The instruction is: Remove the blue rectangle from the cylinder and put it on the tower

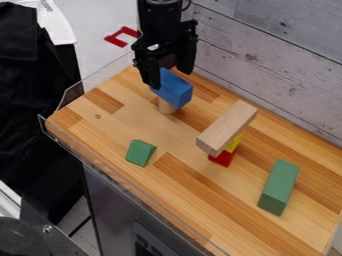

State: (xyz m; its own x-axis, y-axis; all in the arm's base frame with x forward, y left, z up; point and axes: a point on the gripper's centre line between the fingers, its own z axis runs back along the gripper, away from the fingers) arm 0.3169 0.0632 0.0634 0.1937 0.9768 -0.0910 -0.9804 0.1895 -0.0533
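Blue block sits atop a short wooden cylinder, up & left of the tower in the cam. view, & well apart from it. The black gripper, also up & left of the tower, hangs over the blue block's far end, its two fingers apart, one on either side of that end, approx.; whether they press on it, can't tell. The tower itself stands w/ a red block at its base, a yellow block above & a pale wooden plank laid across the top, hiding pt. of both. A small green block lies left of the tower & slightly lower in view; a long green block lies lower right of it. All rest on a striped wood tabletop, w/ the tower near its mid. Grey plank wall rises up & right of the tower; a red bracket-like shape & black cloth are far up & left and far left of it, resp.
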